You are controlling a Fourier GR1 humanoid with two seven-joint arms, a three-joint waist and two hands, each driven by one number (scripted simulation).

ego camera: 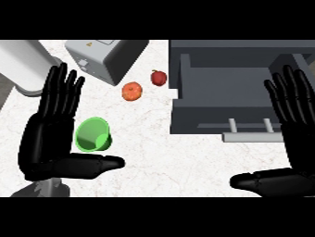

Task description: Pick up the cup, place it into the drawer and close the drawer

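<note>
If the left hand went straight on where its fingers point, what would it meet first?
Probably the white rounded appliance at far left, or the grey box beside it: the left hand points roughly at the gap between them, and height is unclear. The green cup lies beside the hand, not ahead.

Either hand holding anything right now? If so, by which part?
Nothing is held. The left hand and right hand are both open, fingers straight. The green cup lies on the counter beside the left hand, ungrasped.

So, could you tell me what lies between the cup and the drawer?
Only bare counter separates the green cup from the open drawer, as the head view shows.
</note>
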